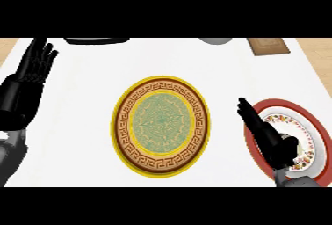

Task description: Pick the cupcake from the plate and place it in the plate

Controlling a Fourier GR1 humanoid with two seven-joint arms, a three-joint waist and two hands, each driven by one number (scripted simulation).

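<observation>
The task was judged to be at its very start. The cupcake itself could not be made out: the right hand (269,138) lay over the red-rimmed white plate with a floral border (310,127) at about four o'clock on the counter, and whatever sat on that plate was hidden beneath the palm. Whether the black fingers had been curled round anything could not be told; they were seen stretched out towards eleven o'clock, with the thumb set off to the side, and no grasp was shown. The cupcake was therefore presumed to be under that hand, on the red-rimmed plate, though this was not seen.

The large round plate with a yellow rim, a brown key-pattern band and a pale green centre (161,125) lay in the middle, bare, well apart from the other plate; nothing had been placed on it. The lifting, the carrying across and the setting down were all judged left to do.

The left hand (35,59) was held spread and resting at ten o'clock, fingers up.

The white counter (84,96) was plain and smooth. At its far edge a dark flat object (96,40), a grey rounded object (215,41) and a brown board (267,46) were partly seen. Light wooden flooring (318,55) showed beyond the counter's corners.
</observation>
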